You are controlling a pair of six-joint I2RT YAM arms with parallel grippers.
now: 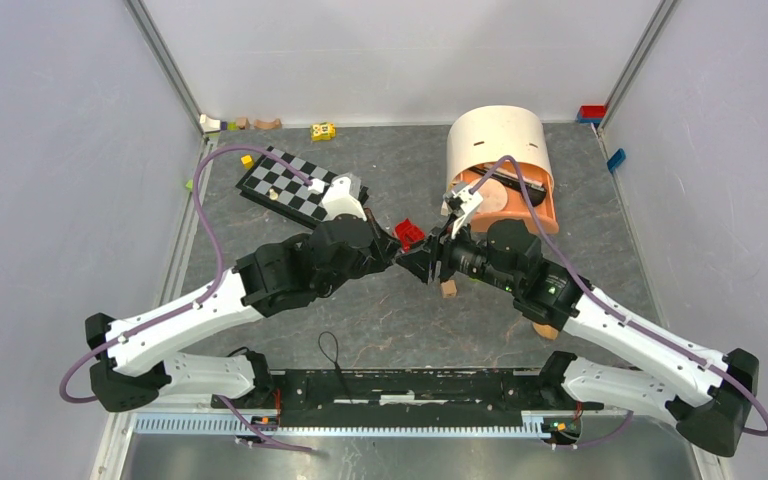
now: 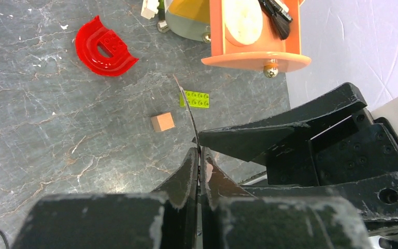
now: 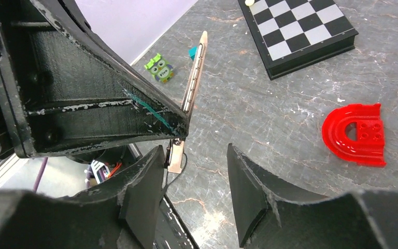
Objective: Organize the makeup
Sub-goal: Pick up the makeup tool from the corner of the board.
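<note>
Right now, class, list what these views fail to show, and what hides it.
- Thin held item: edge-on in both wrist views; left gripper and right gripper hide it overhead.
- Orange organizer contents: cut off by the left wrist view's top edge; cream cover hides most overhead.

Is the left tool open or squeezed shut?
Shut: in its own wrist view the left tool pinches a thin flat piece, fingers pressed against both its sides.

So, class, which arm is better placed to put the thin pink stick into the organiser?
Right, probably: the organiser stands just beyond the right gripper, whose jaws stand open at the end of the thin pink stick that the left gripper pinches.
</note>
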